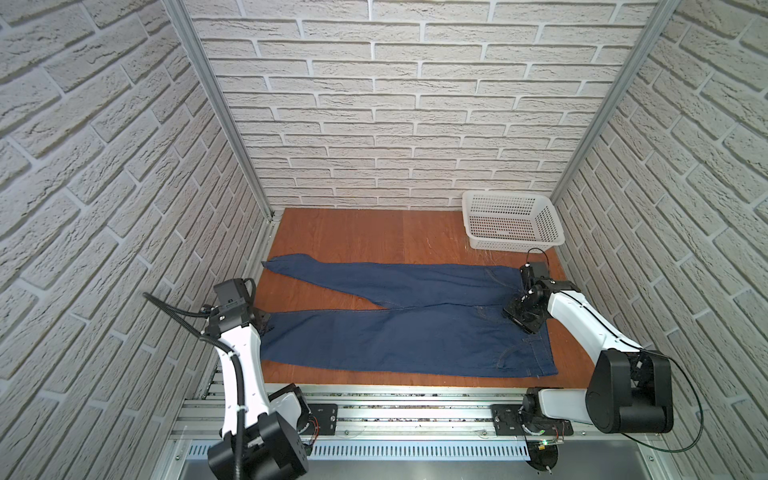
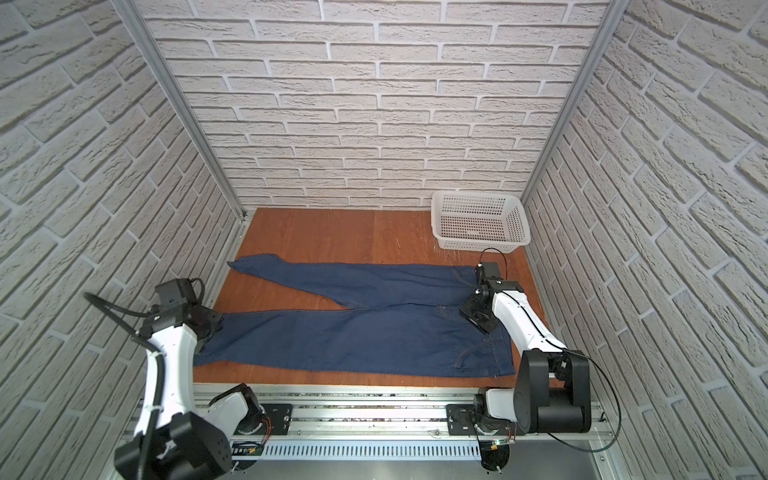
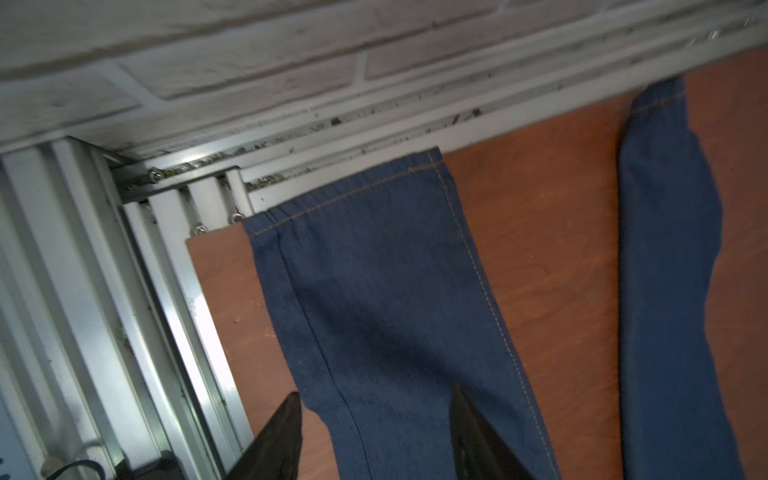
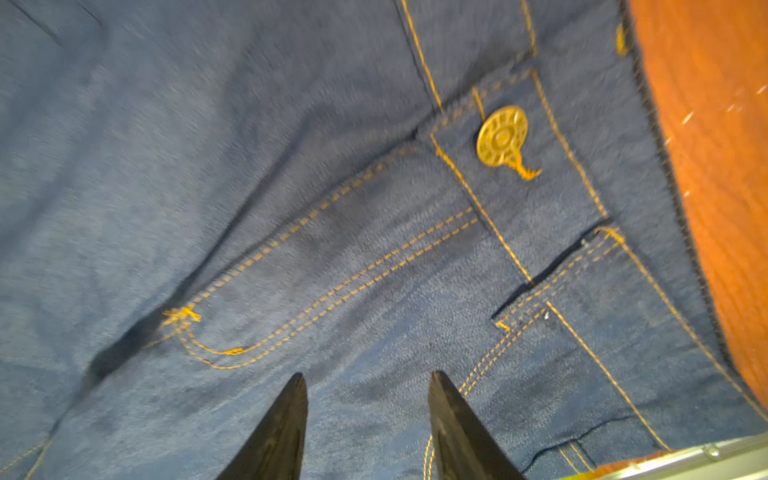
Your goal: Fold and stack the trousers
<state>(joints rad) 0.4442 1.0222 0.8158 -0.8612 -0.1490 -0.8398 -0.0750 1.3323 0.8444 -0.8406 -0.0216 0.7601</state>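
The trousers (image 1: pixel 407 328) lie flat on the table (image 1: pixel 353 232) across the lower middle of both top views, with the waist at right and the legs splayed toward the left. The basket (image 1: pixel 511 224) stands at the table's upper right, apart from the waist.

The left gripper (image 3: pixel 374 392) is over the nearer leg close to its hem, jaws spread, pinching nothing. The right gripper (image 4: pixel 368 376) is over the fly near the button (image 4: pixel 502 136), jaws spread, holding nothing. In the top views each wrist hides the denim beneath it.

Trousers (image 1: pixel 415 332) lie across the counter (image 1: pixel 353 232), waist at the right edge, legs toward the left; basket (image 1: pixel 515 241) in the far right corner.
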